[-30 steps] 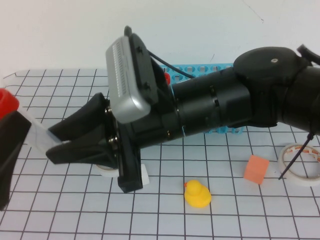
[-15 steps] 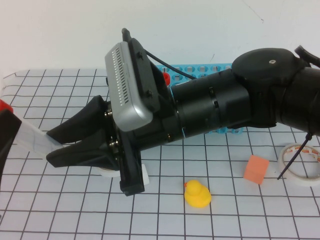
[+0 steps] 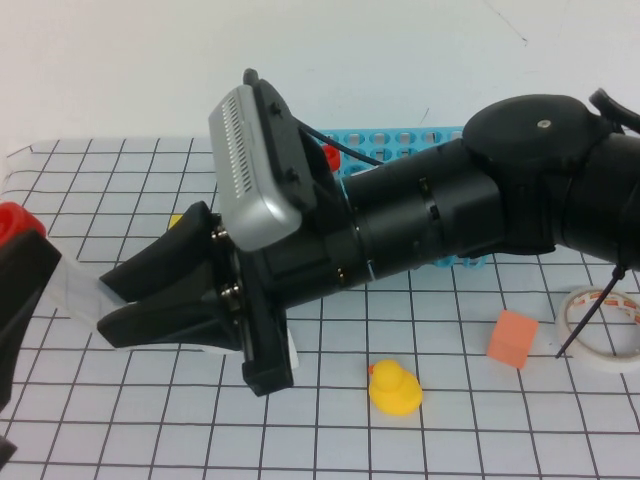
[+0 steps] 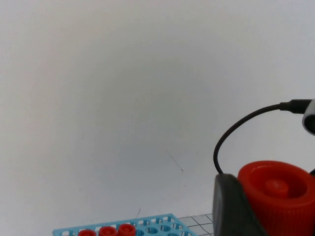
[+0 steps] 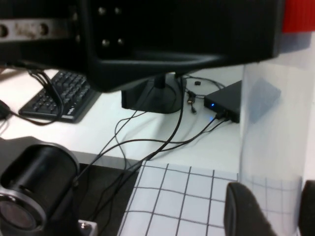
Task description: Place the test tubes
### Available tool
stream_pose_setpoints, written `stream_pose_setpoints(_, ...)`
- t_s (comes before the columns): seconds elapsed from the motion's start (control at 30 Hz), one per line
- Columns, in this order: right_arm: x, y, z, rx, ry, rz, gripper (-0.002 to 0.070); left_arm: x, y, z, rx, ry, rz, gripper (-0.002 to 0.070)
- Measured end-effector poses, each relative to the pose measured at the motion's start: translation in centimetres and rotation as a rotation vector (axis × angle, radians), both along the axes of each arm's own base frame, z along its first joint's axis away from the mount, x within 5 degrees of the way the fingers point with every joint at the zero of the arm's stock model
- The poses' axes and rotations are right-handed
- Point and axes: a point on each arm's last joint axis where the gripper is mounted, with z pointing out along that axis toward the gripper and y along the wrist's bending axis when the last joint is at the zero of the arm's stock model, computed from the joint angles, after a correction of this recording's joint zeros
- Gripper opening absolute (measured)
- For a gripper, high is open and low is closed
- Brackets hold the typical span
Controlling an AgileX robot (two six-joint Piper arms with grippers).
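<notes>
Since a second ago the right claw (image 3: 103, 303) has sunk a little, and the red cap (image 3: 12, 222) of the tube (image 3: 75, 285) sits lower, just above the left claw (image 3: 18, 300). Much is hidden. The left claw is cut off at the high view's left edge, so I cannot tell whether it grips the tube or only flanks it. The tube's closed end vanishes between the right claw's fingers (image 3: 150, 265), which are set narrow and pinch it. The blue rack (image 3: 400, 140) shows only in strips behind the right arm (image 3: 450, 215). The tube hangs above the counter (image 3: 330, 440) at its left side, with its long axis slanting steeply down from left to right. Its cap points toward the robot's left and is raised. The left wrist view shows the cap (image 4: 275, 196) close up, and three more red caps stand in the rack (image 4: 123, 228) beyond it.
</notes>
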Motion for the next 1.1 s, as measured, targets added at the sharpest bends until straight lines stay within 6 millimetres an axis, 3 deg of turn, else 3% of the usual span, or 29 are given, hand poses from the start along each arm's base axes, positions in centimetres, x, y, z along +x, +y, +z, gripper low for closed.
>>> stream_pose_setpoints(0.13,0.6,-0.8,0.1,-0.025,0.03,-0.026,0.0251,0.0,-0.1,-0.1,0.017,-0.002,-0.008,0.0265)
stream_pose_setpoints(0.33,1.9,-3.7,1.4,-0.095,-0.063,-0.099,0.0287,0.0,-0.2,-0.1,0.038,-0.007,-0.013,0.0265)
stream_pose_setpoints(0.47,1.8,-6.3,2.9,-0.175,-0.151,-0.14,0.0283,0.0,-0.2,-0.1,0.038,-0.007,-0.013,0.0265)
stream_pose_setpoints(0.57,1.2,-8.7,4.2,-0.268,-0.188,-0.193,0.0225,0.0,-0.2,-0.1,0.035,-0.008,-0.013,0.0265)
stream_pose_setpoints(0.7,-0.7,-12.3,6.4,-0.428,-0.178,-0.315,0.0066,0.6,-0.2,-0.1,0.031,0.003,-0.006,0.0265)
stream_pose_setpoints(0.77,-1.9,-14.1,7.4,-0.508,-0.195,-0.376,0.0032,1.3,-0.2,0.3,0.039,0.008,-0.001,0.0265)
stream_pose_setpoints(1.1,-10.4,-22.2,12.7,-0.587,-0.244,-0.711,0.0006,7.3,-1.7,4.3,0.012,0.0,-0.165,0.0265)
